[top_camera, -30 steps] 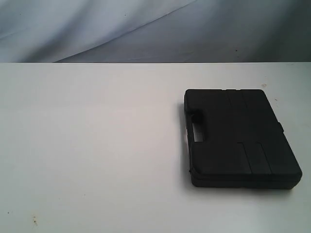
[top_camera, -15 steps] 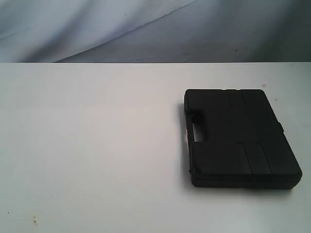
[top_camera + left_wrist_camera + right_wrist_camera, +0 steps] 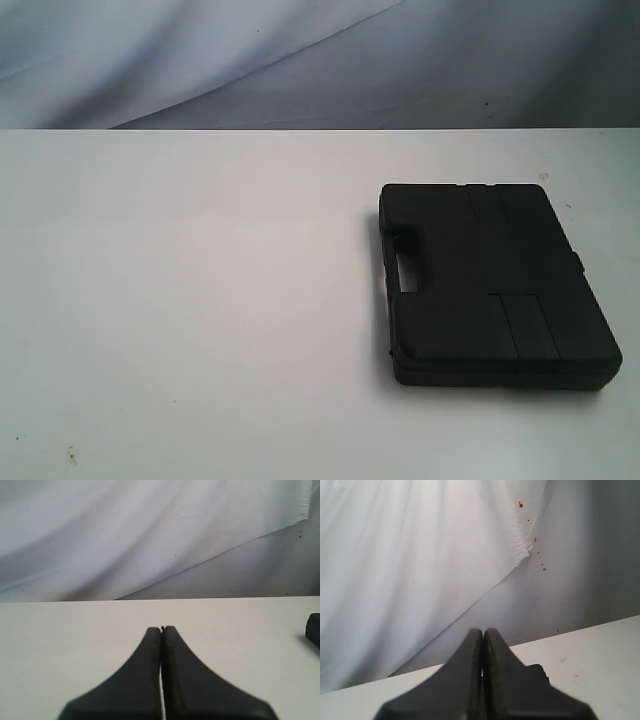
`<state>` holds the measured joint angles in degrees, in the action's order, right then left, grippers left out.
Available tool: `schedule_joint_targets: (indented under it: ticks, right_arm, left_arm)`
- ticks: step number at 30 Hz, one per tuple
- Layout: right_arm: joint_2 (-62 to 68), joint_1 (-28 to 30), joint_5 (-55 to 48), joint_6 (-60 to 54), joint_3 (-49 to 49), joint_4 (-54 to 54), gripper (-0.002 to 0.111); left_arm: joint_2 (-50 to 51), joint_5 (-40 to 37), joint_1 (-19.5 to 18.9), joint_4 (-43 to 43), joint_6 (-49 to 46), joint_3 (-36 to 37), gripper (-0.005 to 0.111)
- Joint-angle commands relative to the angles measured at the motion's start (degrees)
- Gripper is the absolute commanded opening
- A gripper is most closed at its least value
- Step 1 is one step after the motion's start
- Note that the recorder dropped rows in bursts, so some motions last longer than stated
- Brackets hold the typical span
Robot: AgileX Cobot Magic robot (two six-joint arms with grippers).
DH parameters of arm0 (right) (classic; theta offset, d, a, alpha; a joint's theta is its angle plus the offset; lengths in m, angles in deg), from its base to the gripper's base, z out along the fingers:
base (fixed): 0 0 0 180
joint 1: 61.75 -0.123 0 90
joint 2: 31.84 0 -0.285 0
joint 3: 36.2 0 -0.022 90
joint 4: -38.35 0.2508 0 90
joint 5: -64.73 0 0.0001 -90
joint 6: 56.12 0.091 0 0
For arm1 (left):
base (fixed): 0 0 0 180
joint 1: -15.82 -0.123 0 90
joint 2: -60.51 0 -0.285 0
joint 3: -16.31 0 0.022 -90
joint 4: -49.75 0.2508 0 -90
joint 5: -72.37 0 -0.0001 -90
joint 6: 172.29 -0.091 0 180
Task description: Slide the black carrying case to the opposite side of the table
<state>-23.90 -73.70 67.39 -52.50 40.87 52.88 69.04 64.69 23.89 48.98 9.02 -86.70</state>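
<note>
The black carrying case (image 3: pixel 495 285) lies flat on the right half of the white table (image 3: pixel 200 300), its handle cut-out facing left. Neither arm shows in the exterior view. My left gripper (image 3: pixel 161 628) is shut with nothing between its fingers and hovers over bare tabletop; a corner of the case (image 3: pixel 314 630) peeks in at the frame's edge, well apart from it. My right gripper (image 3: pixel 483 630) is also shut and empty, and part of the case (image 3: pixel 537 672) shows just behind its fingers, mostly hidden by them.
A wrinkled white-grey cloth backdrop (image 3: pixel 300 60) hangs behind the table's far edge. Small specks mark the table near its front left corner (image 3: pixel 70 455). The left half of the tabletop is bare white surface.
</note>
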Motion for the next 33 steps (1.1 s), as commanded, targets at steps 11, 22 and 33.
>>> schedule_joint_targets:
  ticks: [11,22,33]
  right_arm:
    - [0.0,0.0,-10.5,6.7,-9.8,-3.4,0.000]
    - [25.1,0.0,-22.9,-12.9,-28.6,6.4,0.000]
    - [44.2,-0.1,-29.5,-18.8,-41.0,14.2,0.000]
  left_arm:
    - [-0.3,0.1,-0.1,0.0,0.1,0.2,0.000]
    - [-0.3,0.1,-0.1,0.0,0.1,0.2,0.000]
    - [-0.3,0.1,-0.1,0.0,0.1,0.2,0.000]
